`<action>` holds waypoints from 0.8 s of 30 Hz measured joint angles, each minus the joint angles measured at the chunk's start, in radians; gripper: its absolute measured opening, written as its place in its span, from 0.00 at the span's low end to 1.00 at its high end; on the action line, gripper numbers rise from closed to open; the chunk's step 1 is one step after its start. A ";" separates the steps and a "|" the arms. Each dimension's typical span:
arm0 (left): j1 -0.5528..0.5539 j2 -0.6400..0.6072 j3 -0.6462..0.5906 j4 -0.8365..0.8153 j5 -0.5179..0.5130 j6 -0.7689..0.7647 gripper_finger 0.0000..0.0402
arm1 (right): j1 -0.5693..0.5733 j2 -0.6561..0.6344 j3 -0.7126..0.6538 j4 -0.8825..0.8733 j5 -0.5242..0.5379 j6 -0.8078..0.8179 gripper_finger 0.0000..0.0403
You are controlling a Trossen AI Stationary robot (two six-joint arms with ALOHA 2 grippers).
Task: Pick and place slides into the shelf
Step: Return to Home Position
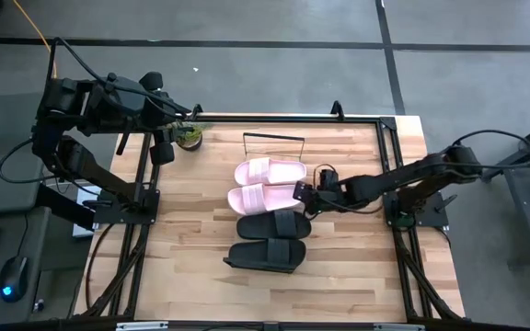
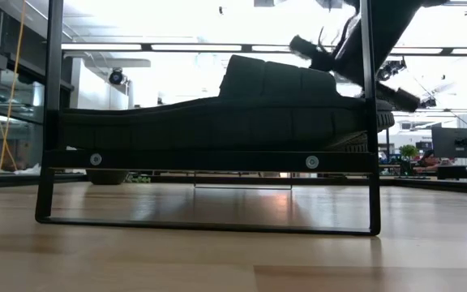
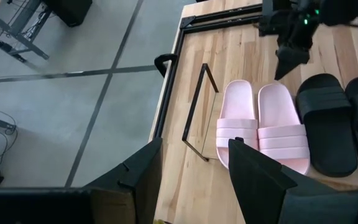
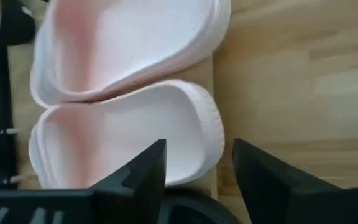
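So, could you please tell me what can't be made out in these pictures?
Right wrist view: the upper pink slide runs off the picture's top edge, and the gripper hides part of the lower one.
Low view: the black slide on the shelf hides the slides behind it.
High view: slides cover the shelf; its board blends into the table.
Left wrist view: the right gripper by the pink slides is only a dark shape.
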 joint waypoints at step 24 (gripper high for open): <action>0.000 -0.058 0.000 0.002 0.015 -0.248 0.42 | -0.072 -0.510 0.001 -0.056 0.076 -0.378 0.44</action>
